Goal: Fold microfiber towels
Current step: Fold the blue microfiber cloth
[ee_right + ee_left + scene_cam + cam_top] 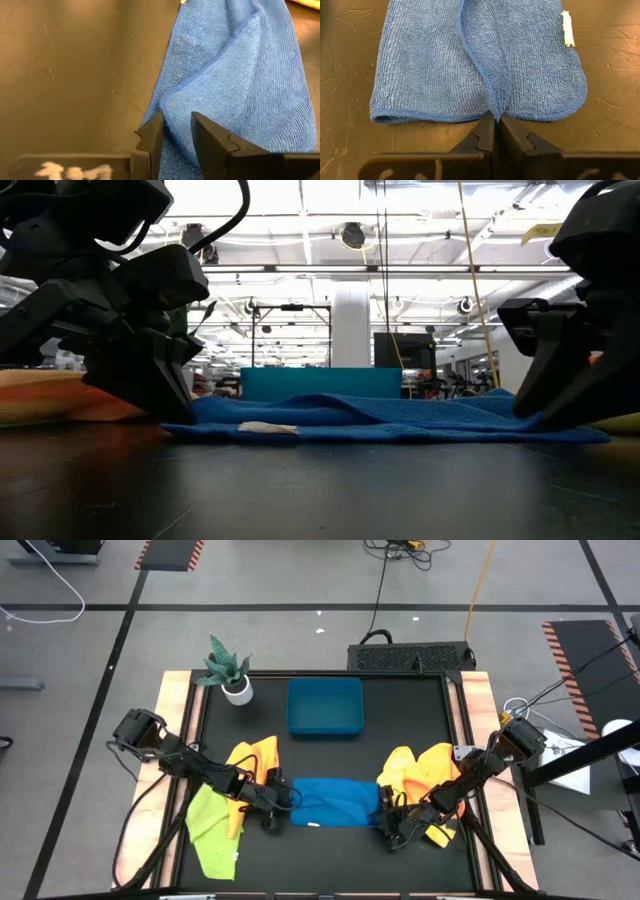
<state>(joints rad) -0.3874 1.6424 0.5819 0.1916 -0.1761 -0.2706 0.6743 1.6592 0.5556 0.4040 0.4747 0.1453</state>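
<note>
The blue towel (335, 802) lies flat on the counter (320, 755), with the left end effector (495, 125) clenched on one end and the right end effector (176, 131) still open around the towel's edge, so a thin pinch could slip when lifting.

A towel (333, 802) lies flat at the table's (400, 870) front middle, between two towel heaps (238, 790) (425, 775); a tray (325, 707) sits behind it, a plant (230, 670) to the tray's left
</note>
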